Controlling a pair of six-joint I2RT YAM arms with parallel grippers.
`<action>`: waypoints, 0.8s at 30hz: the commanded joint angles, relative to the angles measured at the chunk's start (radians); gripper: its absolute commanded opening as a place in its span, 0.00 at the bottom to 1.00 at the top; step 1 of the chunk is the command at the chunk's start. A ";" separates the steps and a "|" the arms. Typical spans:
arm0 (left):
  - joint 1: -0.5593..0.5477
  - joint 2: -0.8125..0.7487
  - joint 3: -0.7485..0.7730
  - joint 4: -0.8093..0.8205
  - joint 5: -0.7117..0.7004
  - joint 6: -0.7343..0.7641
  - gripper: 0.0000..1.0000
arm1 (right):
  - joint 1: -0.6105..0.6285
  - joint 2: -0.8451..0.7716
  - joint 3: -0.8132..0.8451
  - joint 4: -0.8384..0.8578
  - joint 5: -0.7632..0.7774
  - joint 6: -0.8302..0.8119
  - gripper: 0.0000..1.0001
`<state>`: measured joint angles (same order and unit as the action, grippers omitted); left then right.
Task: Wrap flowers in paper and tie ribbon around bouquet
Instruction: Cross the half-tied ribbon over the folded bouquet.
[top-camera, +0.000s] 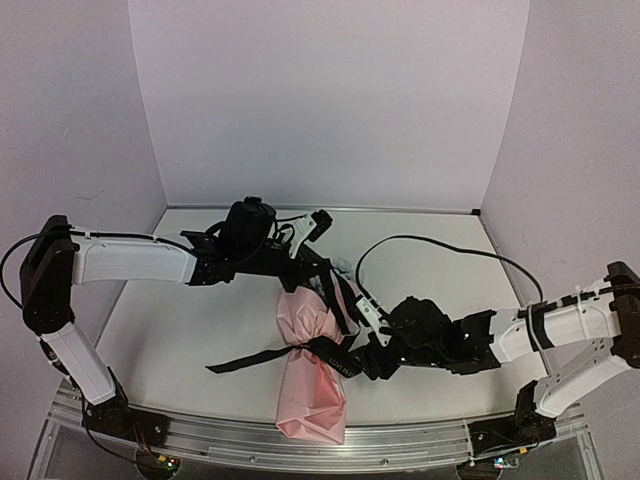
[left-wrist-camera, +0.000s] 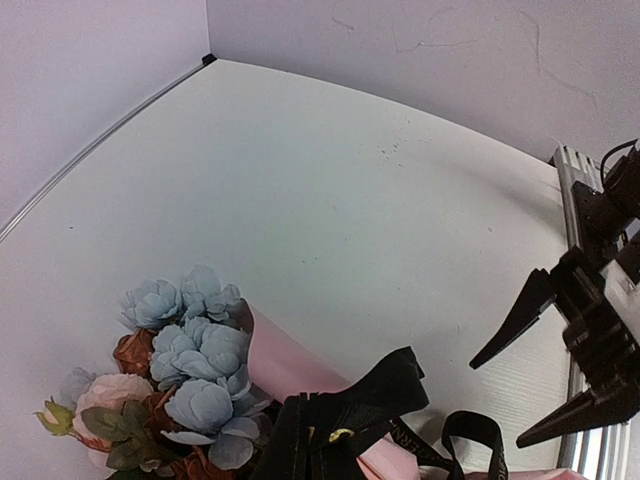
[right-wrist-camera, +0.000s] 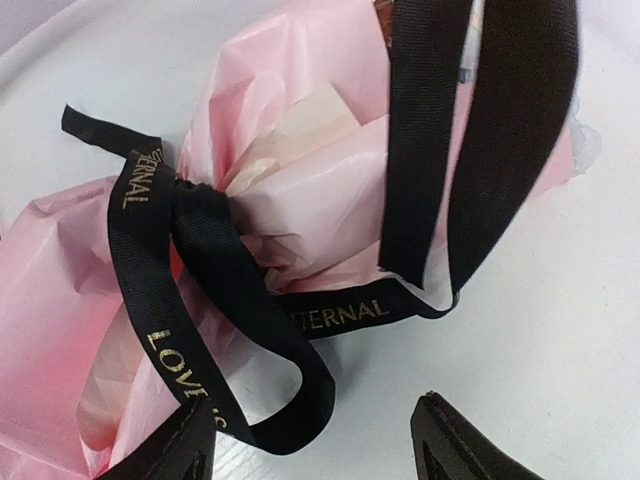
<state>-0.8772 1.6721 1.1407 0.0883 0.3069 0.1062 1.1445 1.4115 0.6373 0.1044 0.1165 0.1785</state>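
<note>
Pink bouquet (top-camera: 312, 385) and ribbon (top-camera: 245, 362) on white table (top-camera: 190, 325)

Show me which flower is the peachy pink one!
The peach flower at the bunch's lower left, beside green leaves. The blue flowers and the rust flower sit above or right of it.

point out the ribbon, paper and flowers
ribbon (right-wrist-camera: 340, 312), right wrist view, on the lettered band
paper (top-camera: 312, 395), top view, on the lower part of the wrap
flowers (left-wrist-camera: 205, 352), left wrist view, on a pale blue head
</note>
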 joint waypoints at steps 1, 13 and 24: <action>0.000 -0.042 -0.002 -0.017 0.021 0.019 0.00 | -0.070 -0.035 -0.011 -0.103 -0.074 0.178 0.61; 0.000 -0.044 0.020 -0.057 0.033 0.037 0.00 | -0.195 0.157 0.107 -0.149 -0.314 0.396 0.50; 0.000 -0.051 0.025 -0.071 0.034 0.043 0.00 | -0.195 0.201 0.082 -0.108 -0.335 0.498 0.48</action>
<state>-0.8772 1.6638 1.1381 0.0242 0.3229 0.1333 0.9531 1.5780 0.7074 -0.0373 -0.1990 0.6121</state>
